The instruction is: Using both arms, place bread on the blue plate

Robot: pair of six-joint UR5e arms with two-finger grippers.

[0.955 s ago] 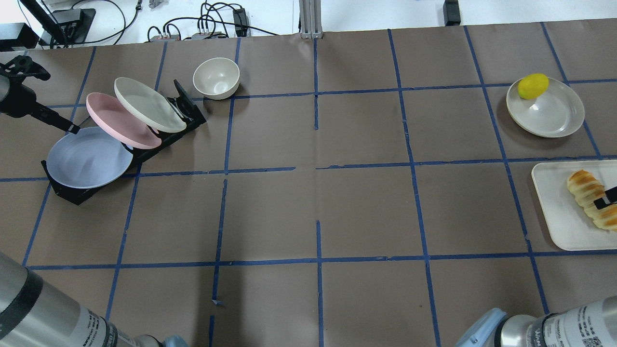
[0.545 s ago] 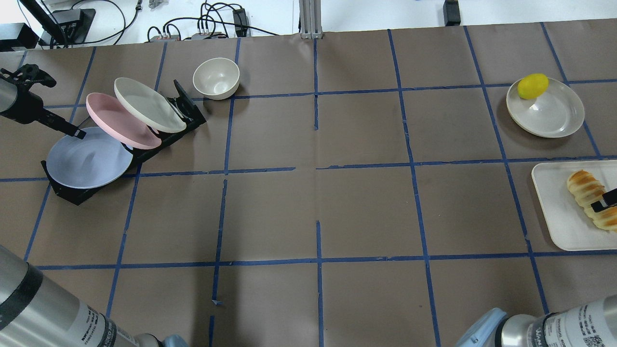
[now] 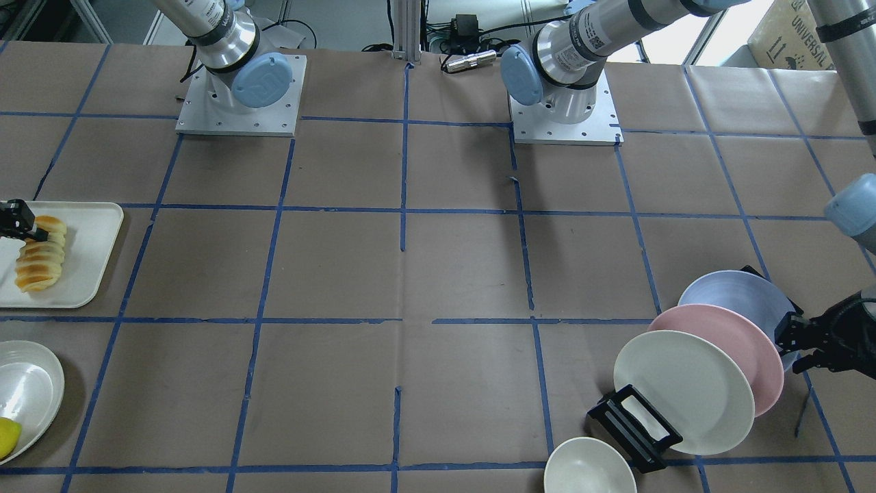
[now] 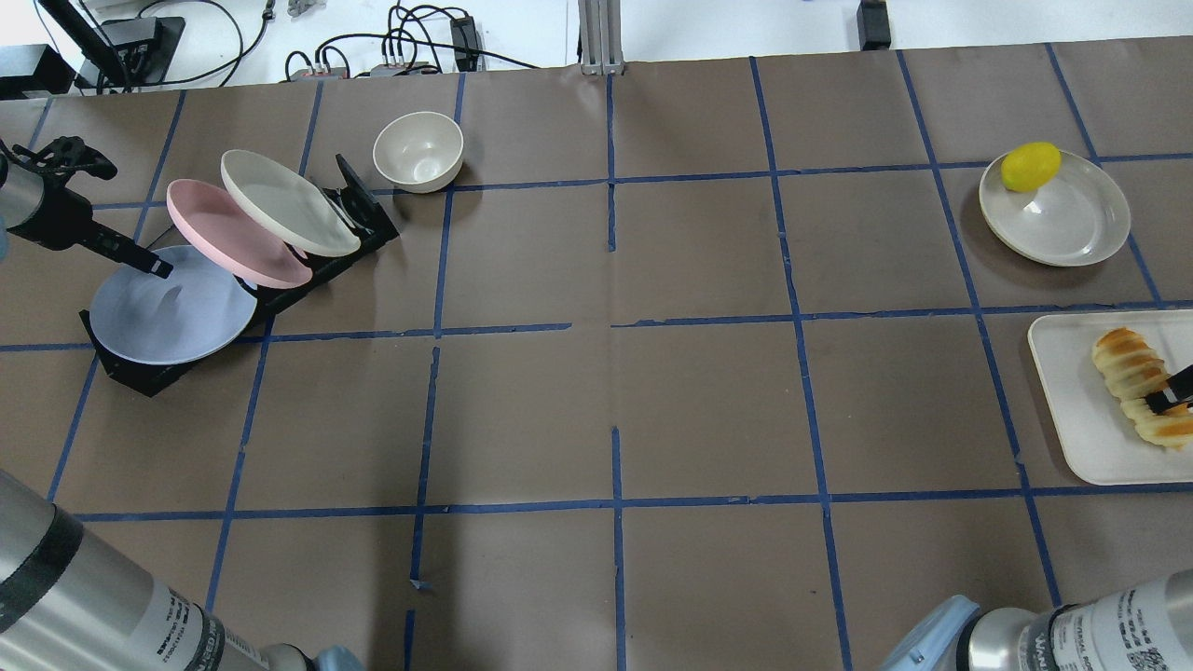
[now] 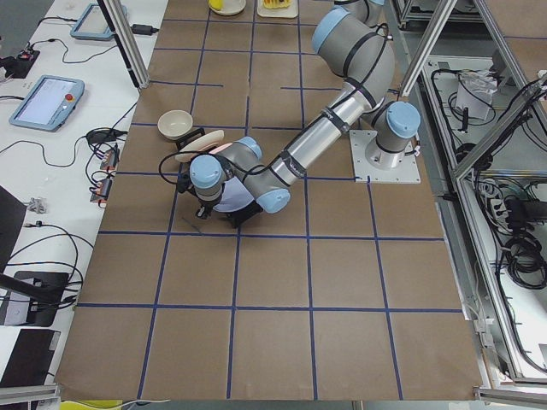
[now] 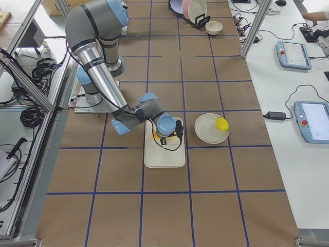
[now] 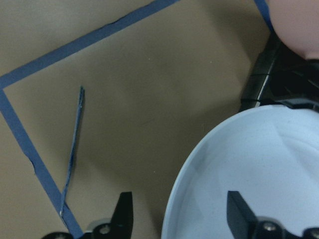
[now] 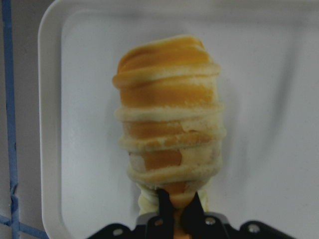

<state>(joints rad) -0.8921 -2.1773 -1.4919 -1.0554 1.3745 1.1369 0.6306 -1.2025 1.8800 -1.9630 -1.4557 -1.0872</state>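
Right wrist-mounted view has the right gripper point(image 8: 178, 206) clenched on the near end of the bread point(image 8: 169, 124). The loaf stretches straight away from the gripper over a white tray point(image 8: 279, 99); whether it is lifted off the tray I cannot tell. Off to one side of that gripper, near the tray, a cream dish point(image 4: 1062, 228) holds a yellow lemon-like piece point(image 4: 1030, 166) at its rim.

The left gripper point(image 7: 179, 204) is released, its jaws spread astride the rim of the blue plate point(image 7: 259, 169), one over the plate's face and the other outside it. That plate leans in the slot of a black rack point(image 4: 140, 377) nearest the gripper. A pink plate point(image 4: 233, 233) sits in the next slot and a cream plate point(image 4: 284, 200) beyond it. A cream bowl point(image 4: 418, 149) stands past the rack's far end.

The bench point(image 4: 615, 373) is covered in brown paper gridded with blue tape point(image 4: 792, 321). Black cables point(image 4: 410, 47) lie on a white surface beyond its edge.
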